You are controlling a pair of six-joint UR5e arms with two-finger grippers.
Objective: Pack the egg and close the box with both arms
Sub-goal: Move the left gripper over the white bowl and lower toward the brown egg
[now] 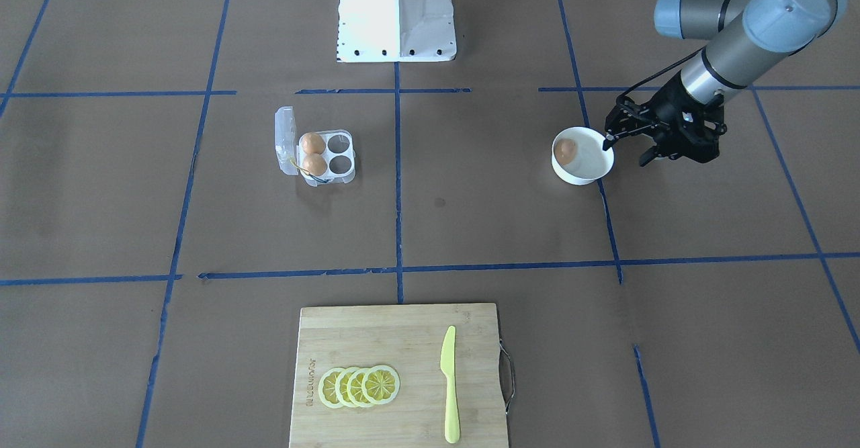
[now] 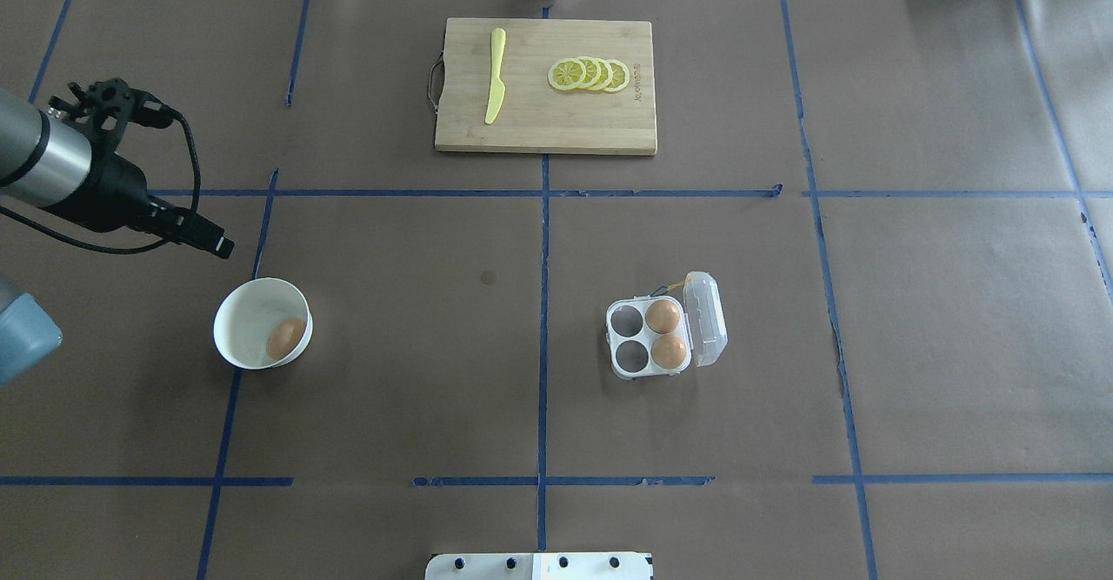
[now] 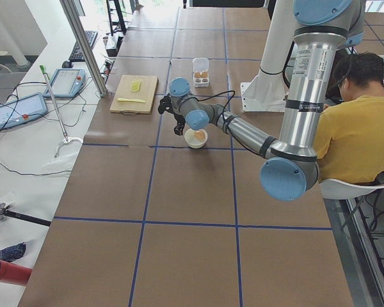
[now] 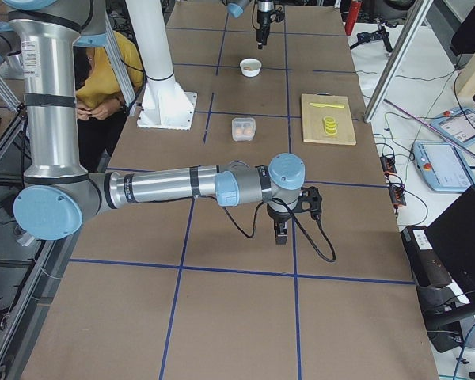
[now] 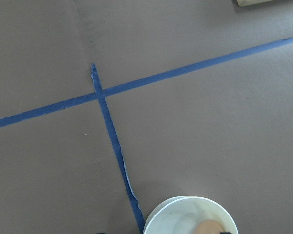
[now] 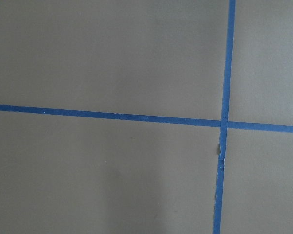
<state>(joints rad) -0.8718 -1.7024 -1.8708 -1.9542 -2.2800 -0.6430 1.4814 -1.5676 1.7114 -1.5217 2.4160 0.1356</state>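
Brown paper covers the desk (image 1: pixel 470 219), and the left arm (image 1: pixel 725 58) holds its hand (image 1: pixel 625 152) just beside the white bowl (image 1: pixel 583 178), spread wide and empty; whether the right hand (image 4: pixel 282 231) (shown only from the side) is spread, I cannot tell. Well apart sits the box (image 1: pixel 327 154), lid open, two cups free. The egg (image 1: pixel 566 152) lies against the bowl's wall: best to centre over it, descend straight, then pinch gently, clear of the rim

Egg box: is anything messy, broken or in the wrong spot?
Nothing is spilled or cracked. The box stands open with two eggs and two empty cups. One egg sits apart in the white bowl, not packed yet. A thin yellowish band pokes out at the box's corner.
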